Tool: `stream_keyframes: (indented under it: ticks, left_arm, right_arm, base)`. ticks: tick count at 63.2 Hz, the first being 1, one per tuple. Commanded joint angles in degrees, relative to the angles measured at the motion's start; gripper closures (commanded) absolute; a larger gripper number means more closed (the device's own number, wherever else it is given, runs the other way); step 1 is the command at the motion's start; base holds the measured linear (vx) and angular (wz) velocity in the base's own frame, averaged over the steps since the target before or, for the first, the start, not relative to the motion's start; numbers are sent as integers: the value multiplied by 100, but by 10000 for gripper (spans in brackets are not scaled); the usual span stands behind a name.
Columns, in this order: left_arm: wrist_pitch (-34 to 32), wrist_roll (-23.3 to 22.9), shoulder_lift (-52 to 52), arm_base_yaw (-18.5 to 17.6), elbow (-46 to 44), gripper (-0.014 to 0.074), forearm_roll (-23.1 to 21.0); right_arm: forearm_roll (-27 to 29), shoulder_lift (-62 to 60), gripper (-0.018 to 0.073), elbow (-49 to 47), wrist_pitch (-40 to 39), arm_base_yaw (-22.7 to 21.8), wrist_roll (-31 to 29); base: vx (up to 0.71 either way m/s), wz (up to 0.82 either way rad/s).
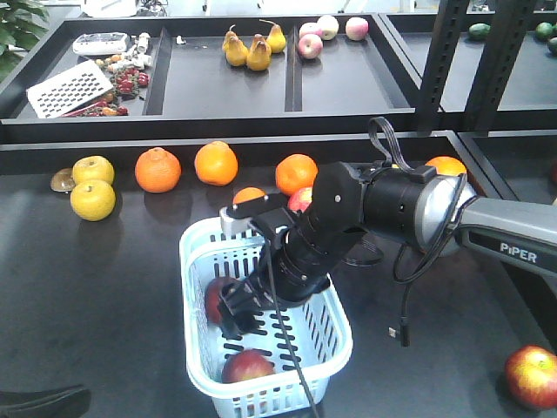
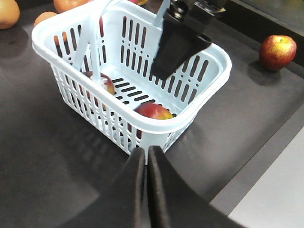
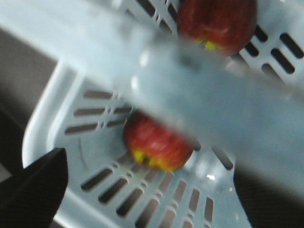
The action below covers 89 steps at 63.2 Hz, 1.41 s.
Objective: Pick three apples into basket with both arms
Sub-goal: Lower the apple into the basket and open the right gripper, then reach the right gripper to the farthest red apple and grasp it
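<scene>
My right tool (image 1: 239,309) hangs inside the basket (image 1: 202,242), low over its slotted floor, and as far as I can tell from its own camera its fingers are spread and hold nothing: one black finger shows at the lower left there and the rest is blurred by the handle. My left tool (image 2: 146,156) sits just outside the basket's near wall, fingers pressed together, empty. Two dark red apples lie on the basket floor, one (image 1: 248,366) toward the wall nearest the counter's front edge, the other (image 1: 214,300) just beside my right tool. The third apple (image 1: 532,376) rests on the counter near its front right corner, well apart from the basket. I judge the step in hand to be drawing the right arm out after a drop. To do it well I want to lift straight up, keep clear of the hoop handle (image 2: 90,35) and the rim so the light basket doesn't drag or tip, then swing toward the front right corner for the last apple.
</scene>
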Motion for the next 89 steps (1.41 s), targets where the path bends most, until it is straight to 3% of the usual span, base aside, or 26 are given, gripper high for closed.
stream_keyframes:
  ticks: [1, 8, 21, 31, 42, 51, 59, 68, 78, 89]
  left_arm:
    - [-257, -56, 9, -1, -115, 604, -189]
    - [-257, -56, 9, -1, -115, 604, -189]
    - [-257, -56, 9, -1, -115, 604, -189]
    - [-257, -56, 9, -1, -115, 604, -189]
    - [-257, -56, 9, -1, -115, 604, -189]
    - [-257, -56, 9, -1, -115, 604, -189]
    - [-247, -56, 9, -1, -115, 604, -188]
    - [-238, -56, 9, -1, -115, 604, -188]
    - [-232, -56, 9, -1, -115, 604, -188]
    - [-232, -56, 9, -1, -115, 604, -188]
  right_arm:
    - [-183, -485, -15, -145, 295, -21, 124]
    - [-758, -808, 143, -145, 736, -21, 464]
    - [-2205, -1580, 573, -145, 1246, -72, 1268]
    - [-2689, -2003, 568, -145, 1628, -553, 1603]
    - [-2681, -2293, 568, 36, 1733, -1581, 1596]
    - [-2687, -2547, 564, 758, 1507, -2497, 1553]
    - [-2587, -2625, 512, 1417, 1306, -3356, 1522]
    - [-1953, -2533, 335, 1790, 1185, -4126, 1047]
    - [-2078, -2347, 49, 1780, 1035, -4511, 930]
    - [-2407, -1894, -152, 1780, 958, -4663, 961]
  base:
    - [0, 0]
    - [0, 0]
    - [0, 0]
    - [0, 0]
    - [0, 0]
    - [0, 0]
    - [0, 0]
    - [0, 0]
    - [0, 0]
    - [0, 0]
